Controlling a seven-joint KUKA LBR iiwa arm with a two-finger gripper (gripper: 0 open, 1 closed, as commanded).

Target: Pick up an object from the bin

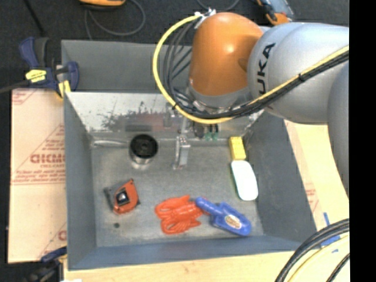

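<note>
My gripper (181, 155) hangs low over the bin floor near the back wall, in bare floor space with nothing seen in it. A black round cup-like thing (143, 148) stands just to its left, a short gap away. To its right a small yellow block (237, 147) lies by the back wall. A white oblong thing (244, 180) lies just in front of the block.
Along the front of the bin lie an orange-and-black tape measure (122, 197), a crumpled red-orange thing (178, 214) and a blue tool with a label (226, 216). The arm with its orange cover and cables hangs over the bin's back right.
</note>
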